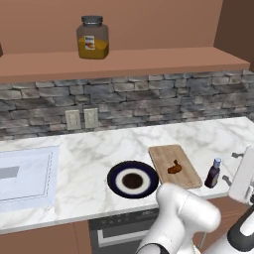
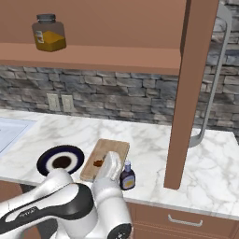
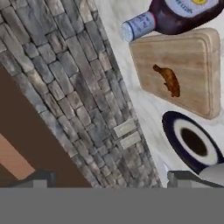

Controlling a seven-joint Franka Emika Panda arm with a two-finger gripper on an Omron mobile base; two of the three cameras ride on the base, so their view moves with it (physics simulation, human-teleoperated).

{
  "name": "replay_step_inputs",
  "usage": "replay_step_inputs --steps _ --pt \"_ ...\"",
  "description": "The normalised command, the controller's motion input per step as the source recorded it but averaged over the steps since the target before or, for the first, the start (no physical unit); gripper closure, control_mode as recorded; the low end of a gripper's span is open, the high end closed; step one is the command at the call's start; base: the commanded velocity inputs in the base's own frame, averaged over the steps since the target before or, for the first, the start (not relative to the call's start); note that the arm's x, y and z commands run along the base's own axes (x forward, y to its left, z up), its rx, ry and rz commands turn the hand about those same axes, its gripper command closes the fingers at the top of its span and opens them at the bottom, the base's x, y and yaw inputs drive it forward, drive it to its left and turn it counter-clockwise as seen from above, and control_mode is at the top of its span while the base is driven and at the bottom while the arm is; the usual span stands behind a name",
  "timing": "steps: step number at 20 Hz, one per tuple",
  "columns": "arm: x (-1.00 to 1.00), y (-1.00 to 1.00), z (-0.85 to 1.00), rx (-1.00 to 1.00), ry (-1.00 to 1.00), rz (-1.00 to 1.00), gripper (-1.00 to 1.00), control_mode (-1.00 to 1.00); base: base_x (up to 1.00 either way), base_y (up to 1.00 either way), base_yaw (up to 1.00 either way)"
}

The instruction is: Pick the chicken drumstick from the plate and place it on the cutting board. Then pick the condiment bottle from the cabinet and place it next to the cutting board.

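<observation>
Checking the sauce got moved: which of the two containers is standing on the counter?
The condiment bottle, slim, dark, pale blue cap, stands beside the cutting board. The wide orange-filled jar sits up on the cabinet shelf.

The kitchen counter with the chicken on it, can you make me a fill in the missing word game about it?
1. The chicken drumstick lies on the ____.
2. The round plate beside the cutting board is ____.
3. The condiment bottle stands on the counter, right next to the ____.
4. The orange-filled jar sits up on the ____.

Missing words: cutting board; empty; cutting board; cabinet shelf
</observation>
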Motion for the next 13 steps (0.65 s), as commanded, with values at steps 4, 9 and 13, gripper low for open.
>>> replay_step_inputs --steps 4,9,13 --pt "-0.40 0.00 0.00 -0.26 -0.34 -0.05 -1.00 -1.00 0.00 0.00 0.00" --pt "-0.38 0.00 0.17 -0.28 -0.29 -0.04 -1.00 -1.00 0.00 0.00 0.00" --pt "-0.37 0.00 0.34 -0.37 -0.28 -0.05 -1.00 -1.00 0.00 0.00 0.00"
